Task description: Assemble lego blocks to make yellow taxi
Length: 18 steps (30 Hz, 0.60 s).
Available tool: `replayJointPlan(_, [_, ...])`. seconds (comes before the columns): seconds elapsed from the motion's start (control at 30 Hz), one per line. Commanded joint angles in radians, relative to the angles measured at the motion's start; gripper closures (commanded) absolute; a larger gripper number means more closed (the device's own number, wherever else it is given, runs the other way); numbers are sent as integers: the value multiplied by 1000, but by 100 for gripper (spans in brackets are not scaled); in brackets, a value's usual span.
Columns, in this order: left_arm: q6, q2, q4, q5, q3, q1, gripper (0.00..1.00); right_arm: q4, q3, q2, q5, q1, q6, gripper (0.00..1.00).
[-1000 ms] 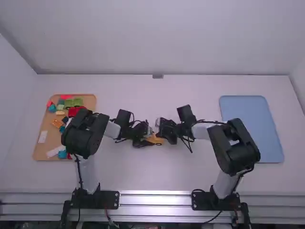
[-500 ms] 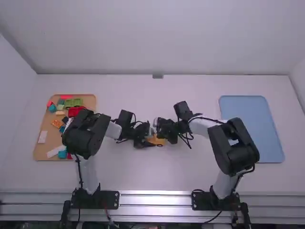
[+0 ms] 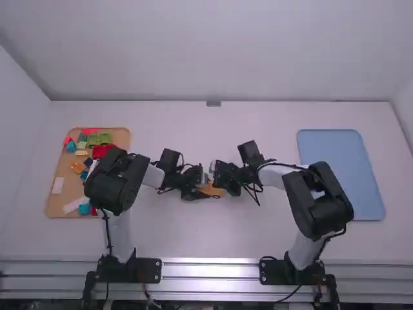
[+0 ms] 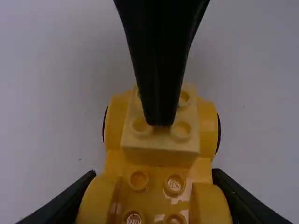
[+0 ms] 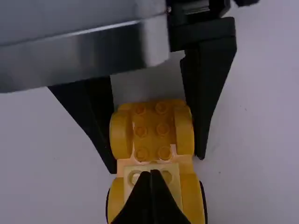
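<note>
With twelve o'clock pointing away from my arms' bases, I'm seeing tiny raised print on two studs of the yellow block (image 4: 154, 203), on the pale brick's (image 4: 160, 157) nine o'clock side. One lettered stud (image 4: 174, 185) is sitting nearer that brick, and the second lettered stud (image 4: 133, 218) is sitting toward ten or eleven o'clock from it, its print showing more faintly.
</note>
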Motion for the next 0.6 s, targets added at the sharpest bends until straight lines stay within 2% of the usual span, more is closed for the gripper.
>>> replayJointPlan(0.0, [-27,16,-18,-31,-3,11,71,-39,-53,37,129,-15,5,100])
replayJointPlan(0.17, [-27,16,-11,-31,-3,11,73,-34,-64,37,148,-14,10,100])
replayJointPlan(0.33, [-27,16,-7,-31,-3,13,73,83,-127,37,173,0,69,100])
replayJointPlan(0.43, [-27,16,-6,-31,-3,12,72,151,-137,29,120,-10,69,100])
replayJointPlan(0.57, [-32,16,-8,-31,6,14,71,240,-135,-51,-55,-36,51,100])
